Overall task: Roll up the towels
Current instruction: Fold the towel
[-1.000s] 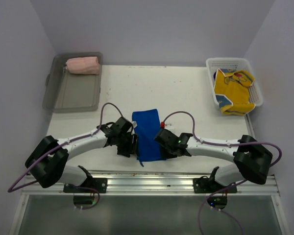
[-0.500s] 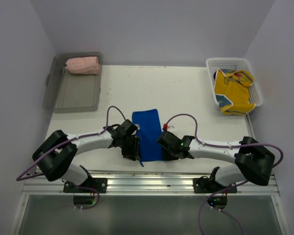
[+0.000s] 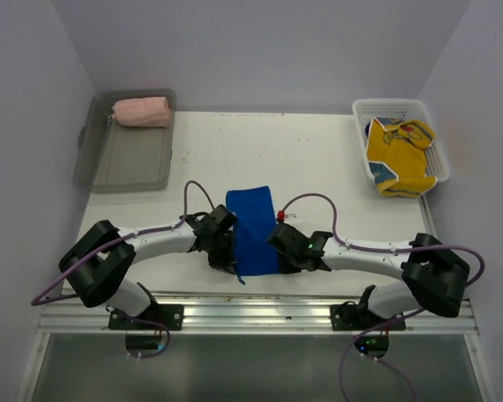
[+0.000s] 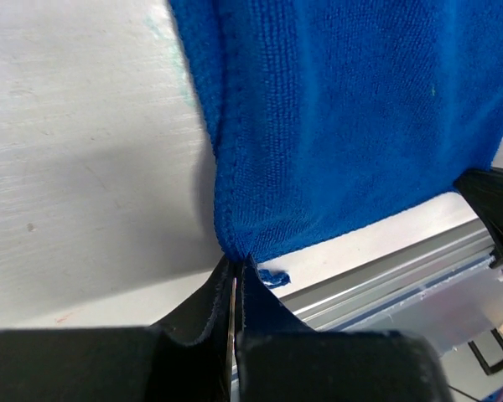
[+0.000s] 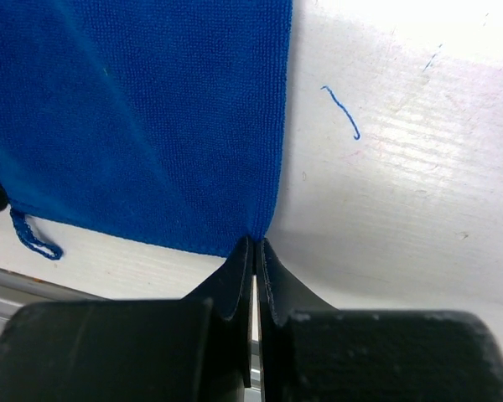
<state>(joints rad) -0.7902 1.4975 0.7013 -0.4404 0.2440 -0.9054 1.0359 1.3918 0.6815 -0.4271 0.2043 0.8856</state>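
A royal blue towel (image 3: 253,230) lies flat as a narrow strip near the table's front edge. My left gripper (image 4: 236,261) is shut on its near left corner, and the blue towel (image 4: 352,126) covers the upper right of that view. My right gripper (image 5: 256,244) is shut on the near right corner of the blue towel (image 5: 142,117). From above, the left gripper (image 3: 228,261) and right gripper (image 3: 283,263) flank the strip's near end. A rolled salmon pink towel (image 3: 142,111) lies in the grey tray (image 3: 126,159). A crumpled yellow towel with red marks (image 3: 399,155) sits in the white basket (image 3: 365,113).
The grey tray stands at the back left corner and the white mesh basket at the back right. The metal rail (image 3: 251,310) runs along the table's front edge just in front of both grippers. A loose blue thread (image 5: 342,110) lies on the table to the right of the towel.
Both grippers moved in to the blue towel's near corners and closed on them. The towels in the tray and the basket have not moved.
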